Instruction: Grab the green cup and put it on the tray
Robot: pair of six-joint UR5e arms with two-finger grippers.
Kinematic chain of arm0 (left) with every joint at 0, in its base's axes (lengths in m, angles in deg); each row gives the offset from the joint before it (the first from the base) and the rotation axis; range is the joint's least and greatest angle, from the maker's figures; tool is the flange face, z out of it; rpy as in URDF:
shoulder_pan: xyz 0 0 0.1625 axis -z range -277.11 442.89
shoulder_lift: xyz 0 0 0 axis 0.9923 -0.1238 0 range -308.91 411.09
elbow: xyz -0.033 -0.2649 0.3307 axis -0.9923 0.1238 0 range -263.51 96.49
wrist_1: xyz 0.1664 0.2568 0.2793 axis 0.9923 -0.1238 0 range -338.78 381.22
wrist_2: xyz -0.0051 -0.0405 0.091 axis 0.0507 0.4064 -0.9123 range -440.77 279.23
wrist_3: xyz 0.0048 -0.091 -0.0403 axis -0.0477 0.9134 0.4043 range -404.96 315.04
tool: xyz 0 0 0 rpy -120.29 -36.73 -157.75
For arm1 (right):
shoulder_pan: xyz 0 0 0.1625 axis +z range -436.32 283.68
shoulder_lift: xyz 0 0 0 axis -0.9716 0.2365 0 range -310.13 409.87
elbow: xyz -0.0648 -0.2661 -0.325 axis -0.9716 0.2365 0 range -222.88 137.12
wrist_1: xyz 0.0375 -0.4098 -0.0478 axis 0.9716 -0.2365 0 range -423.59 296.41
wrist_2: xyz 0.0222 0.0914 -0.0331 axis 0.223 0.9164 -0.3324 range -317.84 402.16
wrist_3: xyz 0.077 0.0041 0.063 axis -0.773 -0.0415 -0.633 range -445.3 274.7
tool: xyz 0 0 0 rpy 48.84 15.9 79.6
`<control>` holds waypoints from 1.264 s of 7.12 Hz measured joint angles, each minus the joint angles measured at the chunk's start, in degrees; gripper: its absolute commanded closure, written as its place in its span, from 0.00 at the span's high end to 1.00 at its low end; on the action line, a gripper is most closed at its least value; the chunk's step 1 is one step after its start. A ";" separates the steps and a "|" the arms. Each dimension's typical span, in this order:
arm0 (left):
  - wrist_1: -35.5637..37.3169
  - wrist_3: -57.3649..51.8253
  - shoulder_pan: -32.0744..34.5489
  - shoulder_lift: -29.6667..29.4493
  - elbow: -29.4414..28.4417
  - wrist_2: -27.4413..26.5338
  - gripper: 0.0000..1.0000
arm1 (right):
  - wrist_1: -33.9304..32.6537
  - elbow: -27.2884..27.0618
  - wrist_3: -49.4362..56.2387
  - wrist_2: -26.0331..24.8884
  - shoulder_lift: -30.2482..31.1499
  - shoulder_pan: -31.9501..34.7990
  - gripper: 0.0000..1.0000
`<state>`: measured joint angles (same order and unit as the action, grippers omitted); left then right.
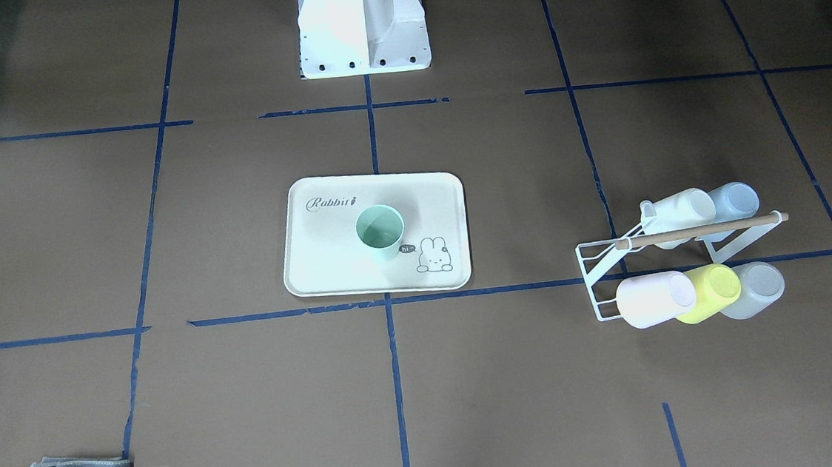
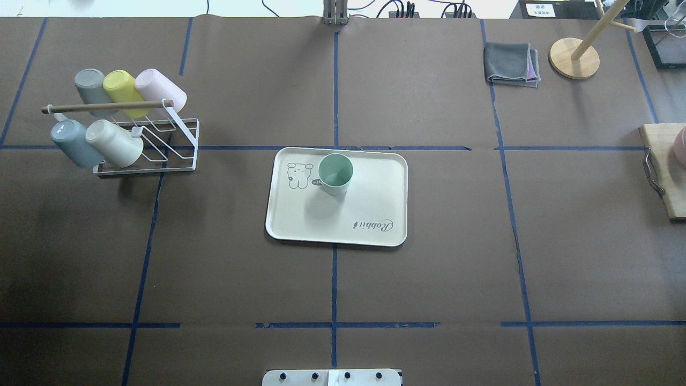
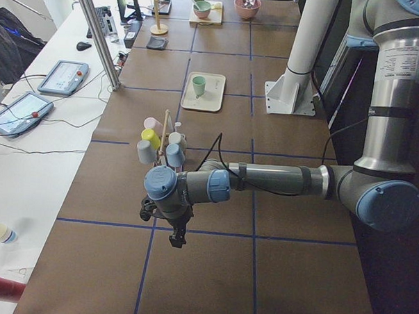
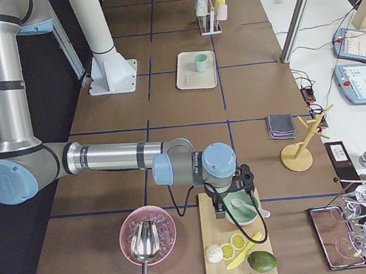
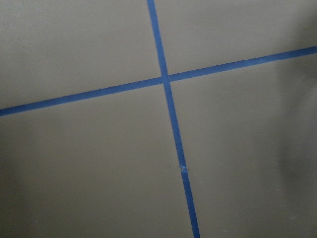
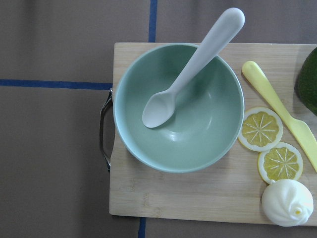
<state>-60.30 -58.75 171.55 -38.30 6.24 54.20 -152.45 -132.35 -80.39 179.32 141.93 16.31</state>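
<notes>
The pale mint-green cup [image 1: 380,230] stands upright on the cream tray [image 1: 330,270] with the "Rabbit" script, at the table's middle; both also show in the overhead view, cup [image 2: 335,172] and tray [image 2: 300,225]. No gripper is near them. My left gripper [image 3: 177,237] shows only in the exterior left view, low over bare table at the near end; it is open. My right gripper [image 4: 219,211] shows only in the exterior right view, above a wooden board; it is open too.
A white wire rack [image 2: 161,155] at the robot's left holds several pastel cups, among them a yellow-green cup [image 2: 119,84]. A folded grey cloth [image 2: 512,63] and a wooden stand [image 2: 574,58] sit far right. The board [image 6: 198,198] carries a green bowl [image 6: 198,134] with a spoon, and lemon slices.
</notes>
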 measured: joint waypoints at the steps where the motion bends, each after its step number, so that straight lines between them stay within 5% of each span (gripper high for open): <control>1: 0.03 0.09 0.02 1.14 1.53 0.00 1.00 | 0.00 -0.05 -0.55 -0.08 -0.02 -0.02 1.00; 9: 1.02 2.27 1.02 1.40 5.05 -0.15 1.00 | -0.08 -0.08 -1.38 0.75 -0.76 -0.07 1.00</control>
<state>-59.28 -56.48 172.57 -36.90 11.29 54.06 -152.53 -132.43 -81.77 180.07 141.16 16.24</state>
